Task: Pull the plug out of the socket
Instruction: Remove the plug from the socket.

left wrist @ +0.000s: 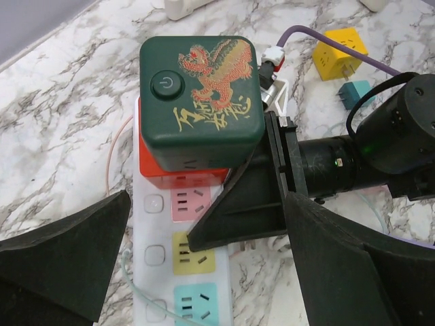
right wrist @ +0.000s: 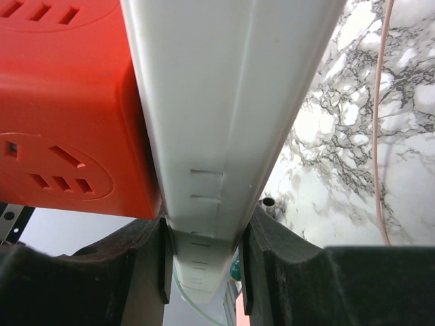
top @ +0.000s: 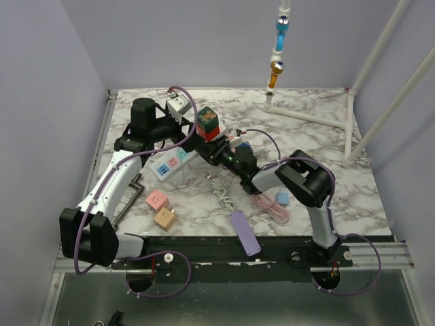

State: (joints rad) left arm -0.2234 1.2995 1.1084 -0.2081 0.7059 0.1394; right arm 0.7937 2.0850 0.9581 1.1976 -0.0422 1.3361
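A white power strip [left wrist: 156, 258] with pink, yellow and teal sockets is held above the marble table. A red cube plug [left wrist: 177, 178] sits in its far socket, and a dark green cube [left wrist: 204, 95] with a dragon print is stacked on top. In the top view the stack [top: 207, 122] is above mid-table. My right gripper [right wrist: 202, 265] is shut on the strip's [right wrist: 217, 102] top and underside, right beside the red cube [right wrist: 61, 102]. Its black finger [left wrist: 251, 204] crosses the strip. My left gripper [left wrist: 204, 224] is open, hovering over the strip just short of the cubes, touching nothing.
A yellow cube [left wrist: 343, 51] and a small teal plug [left wrist: 355, 94] lie beyond the stack. Pink [top: 157, 200] and tan [top: 164, 219] cubes, a white cable [top: 221, 190], a pink cable [top: 272, 207] and a purple bar [top: 245, 232] lie near the front. A white pipe frame [top: 353, 102] stands at right.
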